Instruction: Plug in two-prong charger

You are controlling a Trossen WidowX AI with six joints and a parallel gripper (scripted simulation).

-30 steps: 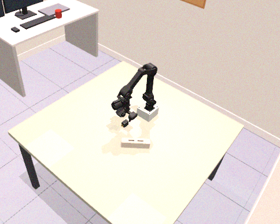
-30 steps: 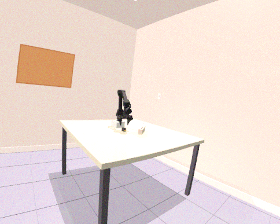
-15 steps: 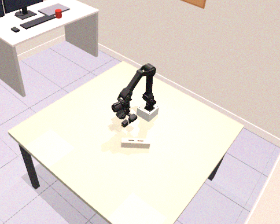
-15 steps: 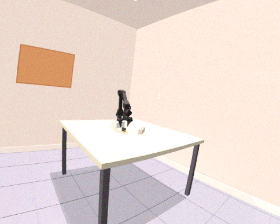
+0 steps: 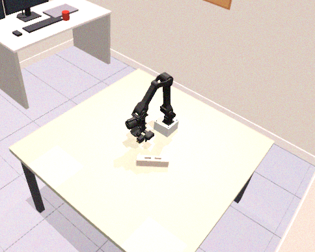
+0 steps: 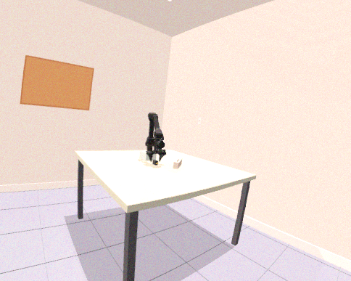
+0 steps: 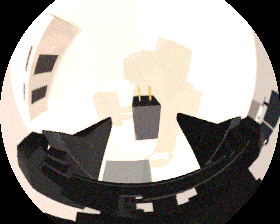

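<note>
Cream table (image 5: pixel 217 165) carries the arm, bent low. Gripper (image 7: pixel 148 136) is spread wide, holding nothing, fingers flanking the charger (image 7: pixel 146 117), which lies on the table, prongs pointing away. Power strip (image 5: pixel 152 160) sits nearby, apart from both.

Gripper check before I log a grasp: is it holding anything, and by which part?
Nothing is held. The gripper is open, its fingers on either side of the charger, not touching it.

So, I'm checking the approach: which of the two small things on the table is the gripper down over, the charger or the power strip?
The charger: the dark block with two prongs lies between the open gripper fingers. The white power strip lies apart.
</note>
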